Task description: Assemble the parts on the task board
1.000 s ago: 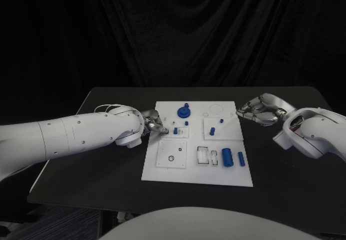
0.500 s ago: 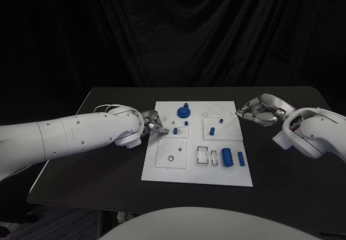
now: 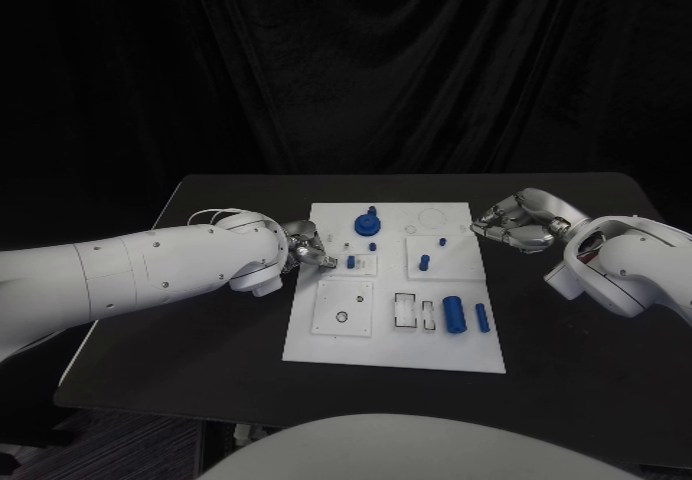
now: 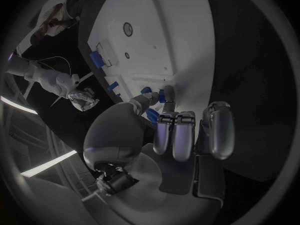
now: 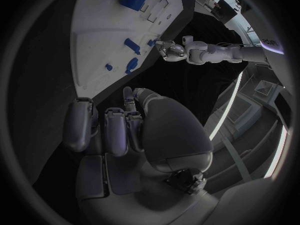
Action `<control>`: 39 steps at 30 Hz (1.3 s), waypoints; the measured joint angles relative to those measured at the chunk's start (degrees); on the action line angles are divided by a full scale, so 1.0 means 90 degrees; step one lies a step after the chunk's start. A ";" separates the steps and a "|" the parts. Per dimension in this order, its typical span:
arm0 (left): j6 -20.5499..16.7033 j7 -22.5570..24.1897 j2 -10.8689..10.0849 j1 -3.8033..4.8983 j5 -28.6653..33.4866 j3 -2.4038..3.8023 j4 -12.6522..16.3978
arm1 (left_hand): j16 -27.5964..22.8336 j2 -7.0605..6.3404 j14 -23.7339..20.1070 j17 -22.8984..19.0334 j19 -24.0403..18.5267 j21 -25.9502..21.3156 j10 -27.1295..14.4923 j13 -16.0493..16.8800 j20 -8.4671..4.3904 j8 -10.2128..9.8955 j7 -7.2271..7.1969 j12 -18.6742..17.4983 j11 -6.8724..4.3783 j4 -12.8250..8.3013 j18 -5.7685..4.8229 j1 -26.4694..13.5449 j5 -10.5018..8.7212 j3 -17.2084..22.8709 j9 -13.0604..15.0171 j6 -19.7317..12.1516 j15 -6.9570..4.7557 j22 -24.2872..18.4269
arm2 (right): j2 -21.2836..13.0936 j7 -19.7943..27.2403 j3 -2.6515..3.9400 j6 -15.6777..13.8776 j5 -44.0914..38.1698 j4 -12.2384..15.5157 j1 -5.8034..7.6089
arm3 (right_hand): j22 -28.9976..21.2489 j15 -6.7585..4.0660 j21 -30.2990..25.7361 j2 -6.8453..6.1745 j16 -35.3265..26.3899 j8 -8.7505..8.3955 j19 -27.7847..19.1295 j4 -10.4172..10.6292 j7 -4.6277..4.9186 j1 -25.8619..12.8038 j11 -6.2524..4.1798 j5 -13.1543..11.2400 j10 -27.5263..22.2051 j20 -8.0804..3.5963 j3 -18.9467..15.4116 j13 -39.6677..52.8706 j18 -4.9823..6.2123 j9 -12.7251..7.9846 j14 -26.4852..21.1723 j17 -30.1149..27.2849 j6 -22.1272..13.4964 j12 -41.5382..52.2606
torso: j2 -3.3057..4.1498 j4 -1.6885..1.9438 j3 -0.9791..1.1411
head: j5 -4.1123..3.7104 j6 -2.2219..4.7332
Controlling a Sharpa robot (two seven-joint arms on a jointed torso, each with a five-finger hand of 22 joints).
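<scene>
The white task board lies mid-table, also in the left wrist view and the right wrist view. My left hand is at the board's left edge and pinches a small blue peg between thumb and finger, over a small white block; the left wrist view shows the peg at the fingertips. My right hand hovers just off the board's right edge, fingers curled in on nothing. A large blue knob stands at the far end.
On the board's right half stand a blue peg, a thick blue cylinder and a slim blue bar. Empty slots and a round hole lie nearer me. Black table surrounds the board.
</scene>
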 measured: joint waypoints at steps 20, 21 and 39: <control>0.0070 -0.0019 0.0071 0.0000 -0.0002 0.0001 -0.0119 | 0.0000 0.0034 0.0000 0.0000 -0.0092 -0.0119 0.0000 0.0000 0.0046 -0.0146 -0.0024 0.0000 0.0000 0.0593 0.0000 -0.0320 -0.1251 -0.0636 -0.0204 -0.0095 0.0000 -0.0001 | 0.0013 -0.0029 -0.0002 0.0043 0.0000 0.0000 -0.0003 | 0.0000 0.0000 0.0000 0.0012 -0.0026 0.0000 0.0000 -0.0017 0.0023 0.0012 0.0000 0.0023 0.0000 0.0000 0.0018 0.0000 0.0000 0.0000 0.0000 0.0000 -0.0023 0.0000 | 0.0011 0.0004 0.0001 | 0.0015 0.0000; 0.0073 -0.0020 0.0075 0.0000 -0.0003 0.0001 -0.0122 | 0.0000 0.0017 0.0000 0.0000 -0.0092 -0.0119 0.0000 0.0000 0.0046 -0.0157 -0.0023 0.0000 0.0000 0.0642 0.0000 -0.0337 -0.1322 -0.0716 -0.0220 -0.0095 0.0000 -0.0001 | 0.0013 -0.0030 -0.0002 0.0045 0.0000 0.0000 -0.0003 | 0.0000 0.0000 0.0000 0.0019 -0.0026 0.0000 0.0000 -0.0017 0.0023 0.0019 0.0000 0.0023 0.0000 0.0000 0.0018 0.0000 0.0000 0.0000 0.0000 0.0000 -0.0023 0.0000 | 0.0011 0.0004 0.0001 | 0.0012 0.0000; 0.0087 -0.0011 0.0095 -0.0009 0.0000 0.0023 -0.0185 | 0.0000 0.0042 0.0000 0.0000 -0.0136 -0.0211 -0.0023 0.0000 0.0089 -0.0329 0.0081 0.0000 0.0068 0.1143 0.0104 -0.0543 -0.1547 -0.1429 -0.0421 -0.0199 0.0047 -0.0002 | 0.0008 -0.0048 -0.0001 0.0082 0.0000 0.0000 -0.0004 | 0.0000 0.0000 0.0000 0.0026 -0.0026 0.0000 0.0000 -0.0053 0.0023 0.0026 0.0000 0.0052 0.0000 0.0000 0.0053 0.0000 0.0000 0.0000 0.0000 0.0000 -0.0023 0.0000 | 0.0010 0.0004 0.0000 | 0.0024 0.0000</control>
